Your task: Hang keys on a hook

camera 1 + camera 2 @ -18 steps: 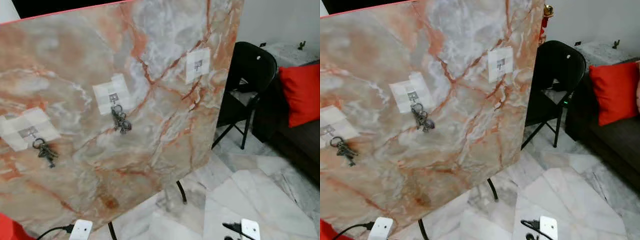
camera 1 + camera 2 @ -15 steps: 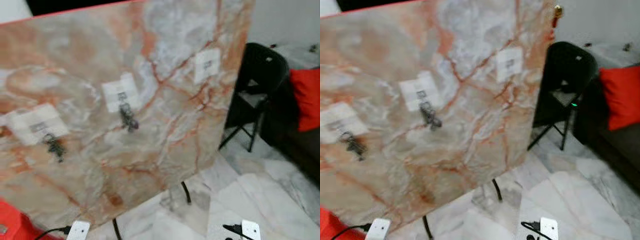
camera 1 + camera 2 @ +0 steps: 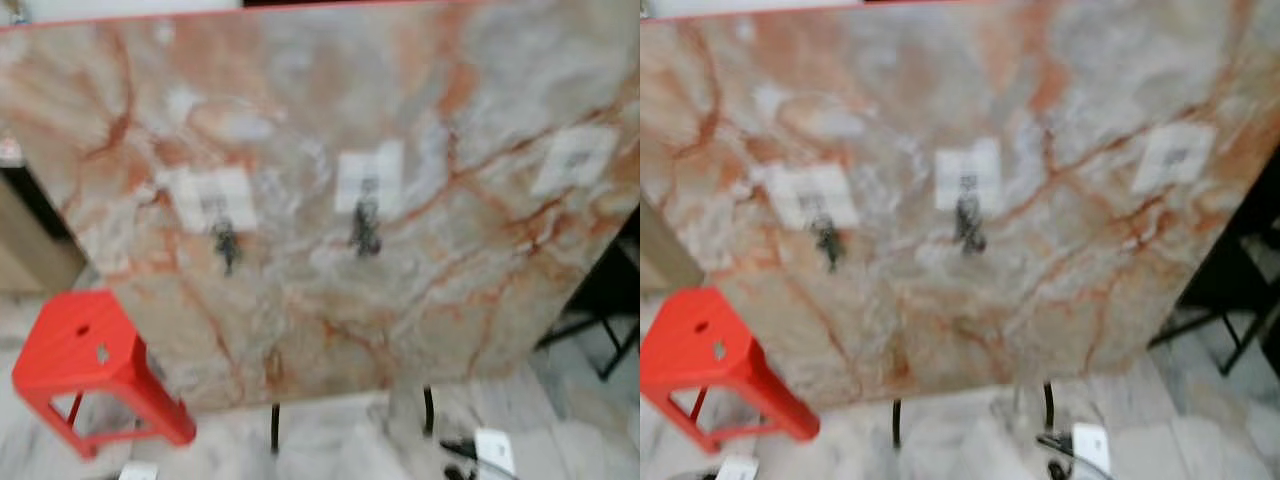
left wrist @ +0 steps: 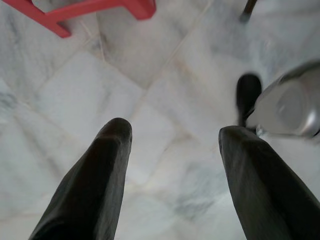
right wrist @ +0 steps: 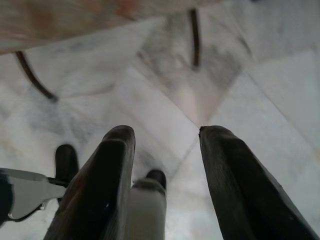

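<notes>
An upright marble-patterned board (image 3: 300, 290) carries three white patches with hooks. One bunch of keys (image 3: 225, 243) hangs from the left hook (image 3: 213, 200). A second bunch of keys (image 3: 365, 227) hangs from the middle hook (image 3: 369, 178). The right hook (image 3: 574, 158) is bare. My left gripper (image 4: 172, 135) hangs open over the marble floor, nothing between its fingers. My right gripper (image 5: 165, 137) is also open and empty, pointing down at the floor near the board's legs. The head views are blurred.
A red plastic stool (image 3: 85, 365) stands on the floor at the board's lower left. Thin black legs (image 3: 274, 440) hold the board up. A dark chair (image 3: 610, 320) sits at the far right. White devices with cables (image 3: 494, 449) sit on my arms.
The camera has swung left: the board has slid right in the picture, the red stool has come into sight and the chair and cushion have mostly gone. Both key bunches still hang.
</notes>
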Controlling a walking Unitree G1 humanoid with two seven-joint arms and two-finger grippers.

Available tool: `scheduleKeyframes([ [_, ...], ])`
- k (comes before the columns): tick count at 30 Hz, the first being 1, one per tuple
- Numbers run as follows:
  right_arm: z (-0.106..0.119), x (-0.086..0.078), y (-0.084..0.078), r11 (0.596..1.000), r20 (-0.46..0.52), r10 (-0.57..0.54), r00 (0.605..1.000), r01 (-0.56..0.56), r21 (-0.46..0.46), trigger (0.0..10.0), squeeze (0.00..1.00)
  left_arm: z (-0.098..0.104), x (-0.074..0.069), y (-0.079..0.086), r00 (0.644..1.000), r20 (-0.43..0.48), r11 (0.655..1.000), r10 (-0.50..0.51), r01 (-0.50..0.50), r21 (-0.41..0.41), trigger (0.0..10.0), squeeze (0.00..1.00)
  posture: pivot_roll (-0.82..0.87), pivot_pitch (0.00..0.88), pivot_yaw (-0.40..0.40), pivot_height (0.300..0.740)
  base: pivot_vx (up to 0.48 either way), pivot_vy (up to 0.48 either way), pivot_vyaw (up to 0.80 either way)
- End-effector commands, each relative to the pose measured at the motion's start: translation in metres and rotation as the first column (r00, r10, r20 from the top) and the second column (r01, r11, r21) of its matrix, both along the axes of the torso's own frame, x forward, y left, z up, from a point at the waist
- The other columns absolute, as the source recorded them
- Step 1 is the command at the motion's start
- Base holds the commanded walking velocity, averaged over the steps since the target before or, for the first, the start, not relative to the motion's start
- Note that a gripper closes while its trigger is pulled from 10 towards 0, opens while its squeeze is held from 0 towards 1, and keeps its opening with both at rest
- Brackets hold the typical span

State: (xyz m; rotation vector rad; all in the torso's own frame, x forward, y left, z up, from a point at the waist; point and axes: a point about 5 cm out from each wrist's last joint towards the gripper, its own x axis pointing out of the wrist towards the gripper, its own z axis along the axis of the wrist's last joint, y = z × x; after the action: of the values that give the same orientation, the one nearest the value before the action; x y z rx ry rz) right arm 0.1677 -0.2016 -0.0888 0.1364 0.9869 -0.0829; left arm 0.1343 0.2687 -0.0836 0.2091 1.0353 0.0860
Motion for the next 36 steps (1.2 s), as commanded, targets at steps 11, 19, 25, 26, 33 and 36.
scheduleKeyframes([
  [11,-0.001,-0.004,-0.007,1.000,-0.029,0.025,0.999,-0.026,-0.017,10.0,0.00,-0.008,0.017,-0.051,0.985,-0.005,0.985,-0.171,0.171,-0.037,10.0,0.00,0.04,0.000,-0.035,0.713,0.000,0.000,0.62],
  [19,0.001,-0.001,-0.005,0.984,-0.040,0.168,0.985,-0.170,-0.043,10.0,0.00,-0.008,0.020,-0.053,0.993,0.006,0.991,-0.122,0.122,-0.055,10.0,0.00,0.03,0.000,-0.031,0.713,0.000,0.146,0.00],
  [25,-0.001,-0.003,-0.006,0.998,-0.032,0.058,0.998,-0.059,-0.021,10.0,0.00,-0.008,0.018,-0.051,0.995,0.004,0.993,-0.102,0.102,-0.054,10.0,0.00,0.04,0.000,-0.026,0.713,0.000,0.480,0.00],
  [26,-0.001,-0.004,-0.006,0.998,-0.032,0.055,0.998,-0.056,-0.021,10.0,0.00,-0.008,0.018,-0.051,0.995,0.004,0.993,-0.101,0.101,-0.054,10.0,0.00,0.04,0.000,-0.026,0.713,0.000,0.480,0.00],
  [33,-0.001,-0.004,-0.005,0.999,-0.033,0.030,0.999,-0.031,-0.011,10.0,0.00,-0.008,0.018,-0.050,0.995,0.006,0.994,-0.095,0.095,-0.054,10.0,0.00,0.04,0.000,-0.024,0.713,0.000,0.480,0.00],
  [36,-0.001,-0.005,-0.005,1.000,-0.033,0.016,0.999,-0.016,-0.005,10.0,0.00,-0.008,0.017,-0.050,0.996,0.006,0.994,-0.092,0.093,-0.054,10.0,0.00,0.04,0.000,-0.024,0.713,0.000,0.480,0.00],
])
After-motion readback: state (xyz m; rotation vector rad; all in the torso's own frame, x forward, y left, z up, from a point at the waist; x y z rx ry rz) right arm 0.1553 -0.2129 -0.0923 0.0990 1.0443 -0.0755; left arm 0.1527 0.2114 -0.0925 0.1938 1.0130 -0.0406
